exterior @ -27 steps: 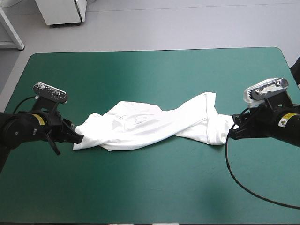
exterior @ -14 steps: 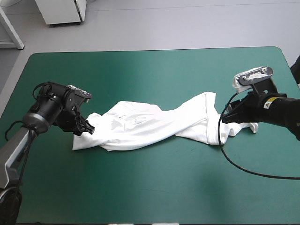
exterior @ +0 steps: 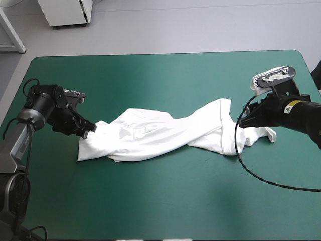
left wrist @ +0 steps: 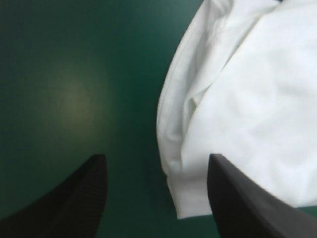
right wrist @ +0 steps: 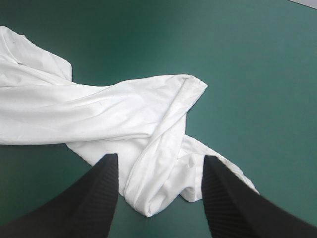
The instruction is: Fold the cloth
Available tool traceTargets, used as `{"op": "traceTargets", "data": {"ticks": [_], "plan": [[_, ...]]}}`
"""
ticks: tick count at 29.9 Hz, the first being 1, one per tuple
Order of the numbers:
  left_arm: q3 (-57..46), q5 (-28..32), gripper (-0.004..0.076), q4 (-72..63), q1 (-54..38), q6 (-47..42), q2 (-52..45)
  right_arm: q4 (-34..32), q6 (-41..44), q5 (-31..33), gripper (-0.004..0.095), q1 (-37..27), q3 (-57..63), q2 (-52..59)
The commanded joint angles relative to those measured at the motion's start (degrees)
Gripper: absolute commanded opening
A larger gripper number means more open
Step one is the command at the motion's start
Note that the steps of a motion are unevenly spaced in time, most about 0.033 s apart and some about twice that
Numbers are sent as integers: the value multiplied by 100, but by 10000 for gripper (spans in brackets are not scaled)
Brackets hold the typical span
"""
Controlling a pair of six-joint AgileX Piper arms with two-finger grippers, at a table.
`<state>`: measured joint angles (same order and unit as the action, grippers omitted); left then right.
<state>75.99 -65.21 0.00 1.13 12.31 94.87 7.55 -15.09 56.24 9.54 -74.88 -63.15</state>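
Right now I see the T-shirt (exterior: 160, 135) lying twisted across mid-frame on the teal-green table (exterior: 160, 201), its long axis running left to right. The left gripper (exterior: 86, 131) has its fingers apart at the shirt's left corner. The right gripper (exterior: 246, 123) is spread over its right end.

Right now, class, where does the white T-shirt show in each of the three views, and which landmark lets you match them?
High view: the T-shirt lies twisted across the middle, between the left gripper and the right gripper.
Left wrist view: one end reaches between the open fingers.
Right wrist view: the other end lies between the open fingers.
Shared landmark: the teal-green cover around it.
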Motion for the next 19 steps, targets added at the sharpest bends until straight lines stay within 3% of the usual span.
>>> {"op": "traceTargets", "data": {"ticks": [1,14,17,19], "plan": [[269,76,443,-272,-6,95,48,23,-49,-376,496,-10,-194,84],[219,-188,440,-486,-6,172,885,-82,-49,-487,496,-10,-204,-21],[210,-188,393,-723,-6,185,957,-72,-49,-497,496,-10,-230,-77],[210,-177,307,-822,-6,202,994,-72,-49,-526,496,-10,-254,-85]]}}
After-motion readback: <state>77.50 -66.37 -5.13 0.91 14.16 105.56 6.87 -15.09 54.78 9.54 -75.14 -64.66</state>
